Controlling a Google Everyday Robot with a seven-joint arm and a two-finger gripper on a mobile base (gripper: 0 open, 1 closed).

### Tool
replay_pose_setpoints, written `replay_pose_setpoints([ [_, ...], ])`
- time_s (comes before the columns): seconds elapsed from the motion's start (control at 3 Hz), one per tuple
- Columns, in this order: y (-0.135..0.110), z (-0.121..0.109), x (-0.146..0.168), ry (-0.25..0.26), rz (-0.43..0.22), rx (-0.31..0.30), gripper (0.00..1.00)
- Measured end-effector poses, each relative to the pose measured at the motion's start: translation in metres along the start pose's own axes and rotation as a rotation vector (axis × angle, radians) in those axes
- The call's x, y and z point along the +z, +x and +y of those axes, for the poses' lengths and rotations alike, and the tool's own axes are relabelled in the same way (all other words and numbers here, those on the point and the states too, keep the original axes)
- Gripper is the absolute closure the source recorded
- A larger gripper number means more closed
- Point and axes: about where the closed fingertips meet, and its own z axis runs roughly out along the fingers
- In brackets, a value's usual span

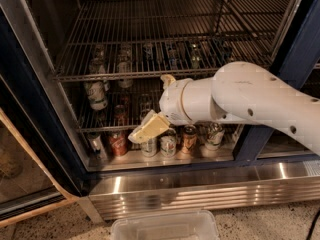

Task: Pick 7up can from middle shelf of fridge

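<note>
The fridge (200, 190) stands open with wire racks inside. A whitish can with green marking, the 7up can (96, 95), stands at the left on the middle shelf (102, 129), just under the upper rack's front rail. My gripper (149, 128) is a cream wedge pointing down and left in front of the middle shelf's edge. It sits to the right of the 7up can and lower, apart from it. It holds nothing that I can see.
Several cans stand in a row on the lowest level: a red can (118, 144), a green-marked can (168, 145), an orange-brown can (189, 139). More cans show dimly through the upper rack (150, 75). A clear plastic bin (165, 226) lies on the floor in front.
</note>
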Motion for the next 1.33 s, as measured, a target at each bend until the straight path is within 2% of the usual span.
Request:
replay_pose_setpoints([
  [0.33, 0.0, 0.0, 0.0, 0.0, 0.0, 0.0, 0.0],
  [0.67, -0.002, 0.01, 0.01, 0.012, -0.022, 0.0, 0.0],
  [1.0, -0.002, 0.026, 0.036, 0.03, -0.088, 0.025, 0.0],
  [1.33, -0.01, 0.024, 0.068, 0.076, -0.158, 0.032, 0.0],
])
